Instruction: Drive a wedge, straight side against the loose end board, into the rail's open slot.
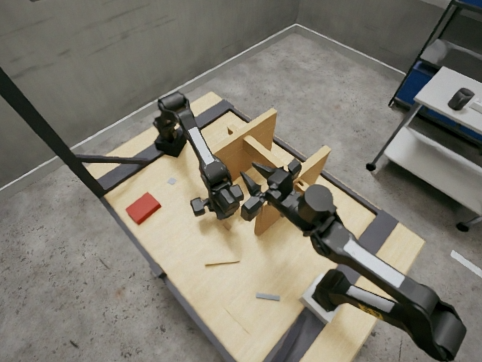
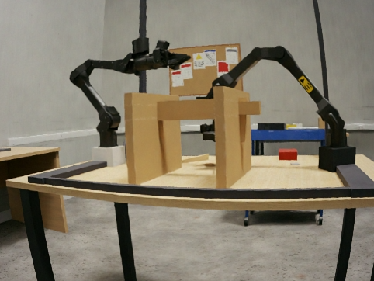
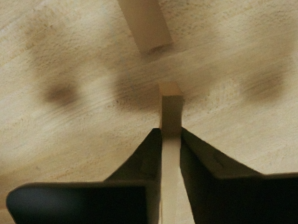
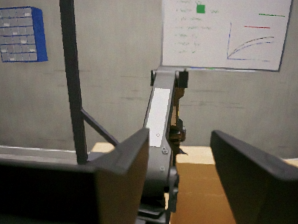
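"Holding what, on the left?"

"Pinched narrow in the left gripper (image 1: 227,220) (image 2: 209,132) (image 3: 171,131): a slim tan wooden wedge (image 3: 171,110), above the tabletop, its end clear of the fingertips. Probably gripped that way to leave the leading end free for the slot."

"And on the right?"

"Nothing in the right gripper (image 1: 248,169) (image 2: 188,58) (image 4: 181,132); fingers partly apart, above the tan wooden rail (image 1: 262,151) (image 2: 186,109). Likely parked there to stay out of the way, perhaps ready to brace."

"Boards standing?"

"Yes, both upright: one broad tan wooden end board by the black arm base (image 1: 260,130) (image 2: 226,140) (image 4: 197,190), another nearer the white base (image 1: 316,162) (image 2: 149,143), with the rail between. Impossible to tell from here about tightness, or which of the two is loose."

"Next, then?"

"Judging by the task, line up over the open slot, straight side towards the loose board, then press steadily. Beware of twisting in that small grip, or tipping a board."
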Robot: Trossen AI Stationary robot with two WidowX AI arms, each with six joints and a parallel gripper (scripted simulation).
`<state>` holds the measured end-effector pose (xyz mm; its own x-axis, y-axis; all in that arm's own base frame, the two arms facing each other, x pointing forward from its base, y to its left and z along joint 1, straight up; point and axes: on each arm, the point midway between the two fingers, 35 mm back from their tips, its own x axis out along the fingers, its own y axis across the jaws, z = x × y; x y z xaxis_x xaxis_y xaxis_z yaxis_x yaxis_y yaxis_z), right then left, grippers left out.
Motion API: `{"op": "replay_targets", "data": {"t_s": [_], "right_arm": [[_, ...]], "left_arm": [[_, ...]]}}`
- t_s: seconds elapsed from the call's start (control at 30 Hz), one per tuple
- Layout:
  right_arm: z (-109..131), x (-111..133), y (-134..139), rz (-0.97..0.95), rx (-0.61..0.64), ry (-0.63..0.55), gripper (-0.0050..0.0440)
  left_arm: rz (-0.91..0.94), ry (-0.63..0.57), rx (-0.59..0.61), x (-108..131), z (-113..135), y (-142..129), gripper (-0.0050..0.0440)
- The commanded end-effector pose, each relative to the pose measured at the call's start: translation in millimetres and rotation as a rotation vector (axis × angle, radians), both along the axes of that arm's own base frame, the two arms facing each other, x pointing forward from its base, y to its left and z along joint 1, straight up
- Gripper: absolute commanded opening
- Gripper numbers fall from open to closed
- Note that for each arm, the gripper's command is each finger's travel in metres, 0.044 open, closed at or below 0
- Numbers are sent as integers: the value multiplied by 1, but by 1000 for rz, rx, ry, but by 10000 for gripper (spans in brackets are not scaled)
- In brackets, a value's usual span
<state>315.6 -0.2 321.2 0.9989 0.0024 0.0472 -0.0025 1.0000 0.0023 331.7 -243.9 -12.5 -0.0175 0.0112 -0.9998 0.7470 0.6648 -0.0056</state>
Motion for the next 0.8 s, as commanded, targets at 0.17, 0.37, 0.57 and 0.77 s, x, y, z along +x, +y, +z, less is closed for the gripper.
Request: {"op": "replay_targets", "data": {"t_s": [0.17, 0.37, 0.57, 0.77], "right_arm": [[-2, -1, 1, 5, 1, 3, 180], [-2, -1, 1, 5, 1, 3, 180], [-2, -1, 1, 5, 1, 3, 180], [-2, -1, 1, 5, 1, 3, 180]], "left_arm": [[0, -29, -17, 5, 0, -1, 10], [0, -32, -19, 6, -7, -2, 10], [0, -32, -18, 6, -13, -2, 10], [0, -35, -21, 7, -14, -3, 10]]}}
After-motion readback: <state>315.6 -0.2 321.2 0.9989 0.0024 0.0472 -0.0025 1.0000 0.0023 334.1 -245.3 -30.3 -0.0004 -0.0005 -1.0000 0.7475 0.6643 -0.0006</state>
